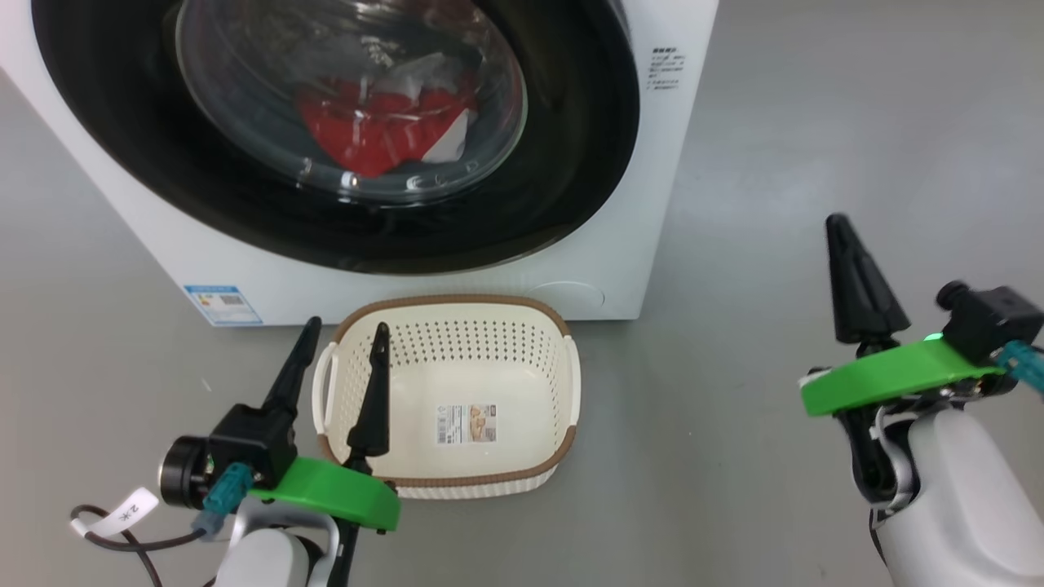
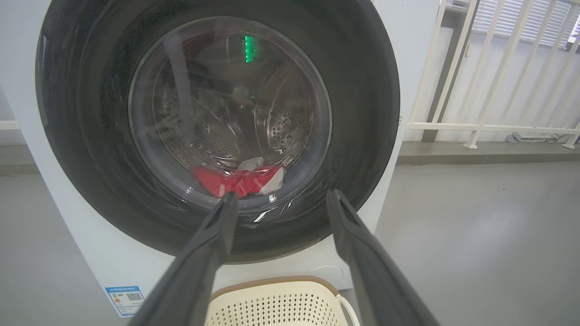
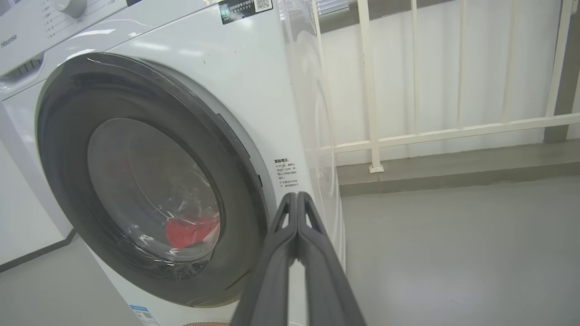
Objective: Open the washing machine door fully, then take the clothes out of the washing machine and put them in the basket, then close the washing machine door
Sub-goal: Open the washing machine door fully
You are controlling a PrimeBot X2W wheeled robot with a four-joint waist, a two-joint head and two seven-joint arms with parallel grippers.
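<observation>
The white washing machine (image 1: pixel 457 277) fills the top of the head view, and its black-rimmed round door (image 1: pixel 571 163) lies flat against the front. Red and white clothes (image 1: pixel 375 130) lie in the drum behind the glass (image 2: pixel 240 179) (image 3: pixel 190 231). On the floor before the machine stands the cream basket (image 1: pixel 457 350) with nothing in it. My left gripper (image 1: pixel 347 336) hovers open over the basket's left end. Well to the right of the machine, my right gripper (image 1: pixel 838 222) is shut on nothing, with its fingers (image 3: pixel 297 199) pressed together and pointing at the machine's right front edge.
Grey floor (image 1: pixel 775 244) stretches to the right of the machine. A white railing (image 3: pixel 453 131) on a low kerb runs behind it. A blue label (image 1: pixel 222 303) sits on the machine's lower left front, and a cable with a white tag (image 1: pixel 130 509) hangs by my left wrist.
</observation>
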